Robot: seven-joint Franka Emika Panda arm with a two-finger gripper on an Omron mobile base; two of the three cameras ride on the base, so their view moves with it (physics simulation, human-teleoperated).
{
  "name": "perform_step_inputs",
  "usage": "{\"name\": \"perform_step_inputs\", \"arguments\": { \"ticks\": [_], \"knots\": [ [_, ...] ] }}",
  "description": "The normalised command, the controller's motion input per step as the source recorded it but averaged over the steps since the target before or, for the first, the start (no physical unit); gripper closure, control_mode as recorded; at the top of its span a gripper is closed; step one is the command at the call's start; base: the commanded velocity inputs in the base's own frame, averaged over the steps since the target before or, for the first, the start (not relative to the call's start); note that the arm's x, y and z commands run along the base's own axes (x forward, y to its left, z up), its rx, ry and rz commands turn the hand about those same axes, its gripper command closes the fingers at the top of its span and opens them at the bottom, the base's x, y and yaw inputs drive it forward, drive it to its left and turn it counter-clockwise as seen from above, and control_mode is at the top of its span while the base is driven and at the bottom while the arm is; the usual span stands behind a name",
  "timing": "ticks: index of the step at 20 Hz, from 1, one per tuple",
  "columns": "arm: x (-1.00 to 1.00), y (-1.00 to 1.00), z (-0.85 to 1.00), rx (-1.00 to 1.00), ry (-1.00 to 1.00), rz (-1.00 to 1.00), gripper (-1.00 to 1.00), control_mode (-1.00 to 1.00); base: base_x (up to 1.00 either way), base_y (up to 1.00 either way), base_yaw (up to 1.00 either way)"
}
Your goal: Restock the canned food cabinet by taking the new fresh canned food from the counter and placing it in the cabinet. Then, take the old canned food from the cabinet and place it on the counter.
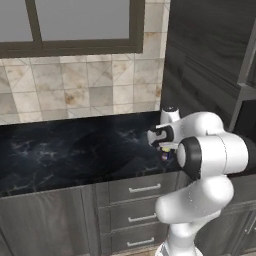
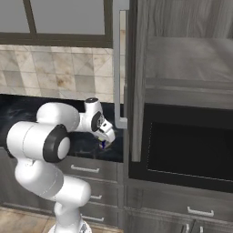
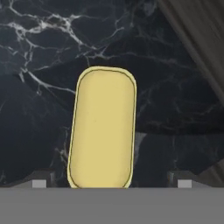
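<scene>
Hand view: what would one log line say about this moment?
gripper: open, above can | yellow-lidded can: on black counter, not gripped | cabinet door: open

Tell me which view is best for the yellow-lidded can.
Hand view: the new fresh canned food lies straight below on the counter, its whole yellow lid showing between the open gripper tips. The left base view shows the small yellow lid and blue label under the hand; the right base view shows the can partly hidden.
</scene>
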Motion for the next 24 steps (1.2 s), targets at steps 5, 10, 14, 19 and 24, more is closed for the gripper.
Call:
{"name": "perform_step_inputs", "arguments": {
  "ticks": [5, 10, 14, 19, 24],
  "knots": [
    [0.21, -0.02, -0.12, 0.0, 0.0, 0.0, -1.0, -1.0, 0.0, 0.0, 0.0],
    [0.21, 0.0, -0.11, 0.0, 0.0, 0.0, -1.0, -1.0, 0.0, 0.0, 0.0],
    [0.07, 0.0, -0.33, 0.0, 0.0, 0.0, -1.0, -1.0, 0.0, 0.0, 0.0],
    [0.04, 0.0, -0.46, 0.0, 0.0, 0.0, 1.0, -1.0, 0.0, 0.0, 0.0],
    [0.02, 0.0, -0.05, -0.01, 0.01, 0.0, 1.0, -1.0, 0.0, 0.0, 0.0]
  ]
}}
